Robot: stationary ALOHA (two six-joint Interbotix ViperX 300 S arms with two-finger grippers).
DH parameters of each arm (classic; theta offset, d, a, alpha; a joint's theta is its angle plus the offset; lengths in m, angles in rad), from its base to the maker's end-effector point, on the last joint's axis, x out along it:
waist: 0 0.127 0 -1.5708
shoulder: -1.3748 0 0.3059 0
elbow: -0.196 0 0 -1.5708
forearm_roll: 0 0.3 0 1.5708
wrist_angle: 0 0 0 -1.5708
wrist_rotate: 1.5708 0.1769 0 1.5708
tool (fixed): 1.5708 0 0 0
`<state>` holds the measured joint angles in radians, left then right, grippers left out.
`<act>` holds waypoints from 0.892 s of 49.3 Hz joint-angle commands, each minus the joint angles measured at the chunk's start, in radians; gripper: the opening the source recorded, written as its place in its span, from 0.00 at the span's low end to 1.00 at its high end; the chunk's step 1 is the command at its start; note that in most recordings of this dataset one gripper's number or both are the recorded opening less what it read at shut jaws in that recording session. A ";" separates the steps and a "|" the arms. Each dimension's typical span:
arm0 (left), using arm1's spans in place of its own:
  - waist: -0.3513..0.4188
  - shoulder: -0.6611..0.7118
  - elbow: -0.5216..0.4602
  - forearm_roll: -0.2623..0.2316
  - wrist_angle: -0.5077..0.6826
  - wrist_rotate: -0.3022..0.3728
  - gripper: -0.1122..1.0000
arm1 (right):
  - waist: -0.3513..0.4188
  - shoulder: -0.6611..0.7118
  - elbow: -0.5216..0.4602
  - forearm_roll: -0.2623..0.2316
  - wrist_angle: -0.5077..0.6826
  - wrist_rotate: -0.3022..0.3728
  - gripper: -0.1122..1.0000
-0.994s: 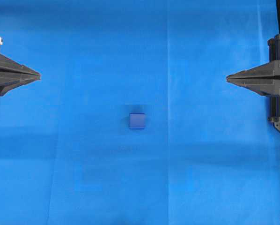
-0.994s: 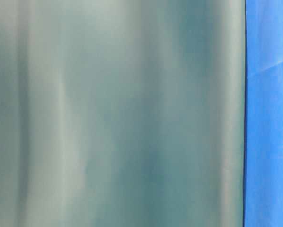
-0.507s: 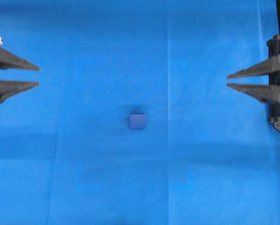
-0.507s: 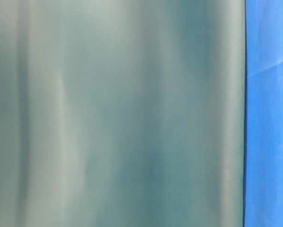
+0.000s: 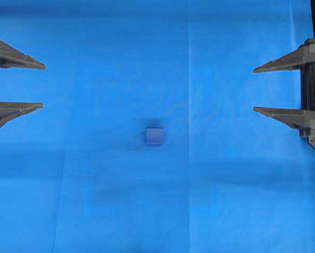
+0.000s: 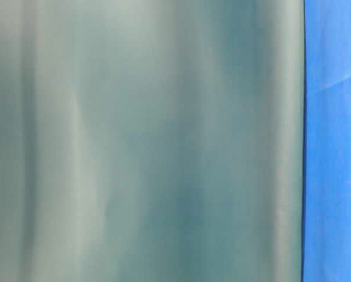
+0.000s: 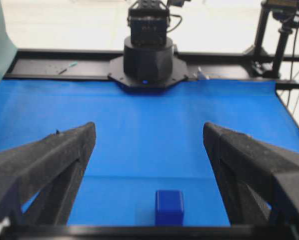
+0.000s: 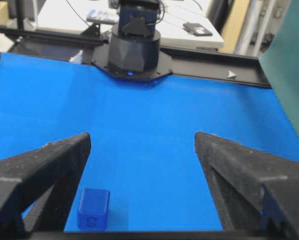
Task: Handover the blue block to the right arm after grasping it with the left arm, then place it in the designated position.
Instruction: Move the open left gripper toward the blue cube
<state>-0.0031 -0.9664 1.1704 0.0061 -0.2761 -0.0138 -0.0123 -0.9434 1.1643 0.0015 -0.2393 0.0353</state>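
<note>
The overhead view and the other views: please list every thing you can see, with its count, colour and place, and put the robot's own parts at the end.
cloth: one, bright blue, covers the whole work surface.
block: one, dark navy blue, lies on the cloth near the middle, between the two grippers and touching neither.
panel: one, grey-green, blurred, fills most of the table-level view.
frame: one, black, runs along the far edge of the cloth.
left gripper: one, black fingers, at the left edge of the overhead view, open, empty.
right gripper: one, black fingers, at the right edge, open, empty.
arm bases: two, black, each at the far end of the cloth in the opposite wrist view.
</note>
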 commanded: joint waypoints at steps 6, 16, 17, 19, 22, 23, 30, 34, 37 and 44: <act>0.000 0.015 -0.021 0.002 -0.015 -0.002 0.92 | -0.002 0.009 -0.028 0.003 -0.003 0.002 0.97; 0.000 0.080 -0.041 0.003 -0.054 -0.002 0.92 | -0.002 0.018 -0.028 0.003 -0.005 0.002 0.97; 0.000 0.089 -0.044 0.002 -0.058 0.000 0.92 | -0.002 0.020 -0.028 0.003 -0.006 0.002 0.97; 0.000 0.107 -0.054 0.002 -0.064 0.000 0.92 | -0.002 0.021 -0.028 0.003 -0.006 0.002 0.97; 0.000 0.140 -0.067 0.002 -0.077 0.000 0.92 | -0.002 0.026 -0.029 0.003 -0.008 0.002 0.97; 0.000 0.152 -0.072 0.002 -0.083 0.000 0.92 | -0.003 0.026 -0.029 0.003 -0.008 0.002 0.97; 0.000 0.250 -0.120 0.002 -0.140 -0.002 0.92 | -0.006 0.031 -0.032 0.003 -0.008 0.002 0.97; 0.000 0.310 -0.152 0.002 -0.178 -0.002 0.92 | -0.009 0.031 -0.032 0.003 -0.006 0.002 0.97; 0.000 0.359 -0.179 0.002 -0.204 -0.002 0.92 | -0.011 0.031 -0.032 0.003 -0.006 0.002 0.97; 0.000 0.472 -0.252 0.002 -0.222 -0.002 0.92 | -0.014 0.031 -0.032 0.003 -0.003 0.002 0.97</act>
<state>-0.0031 -0.5415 0.9756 0.0077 -0.4832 -0.0153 -0.0230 -0.9189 1.1597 0.0015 -0.2393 0.0353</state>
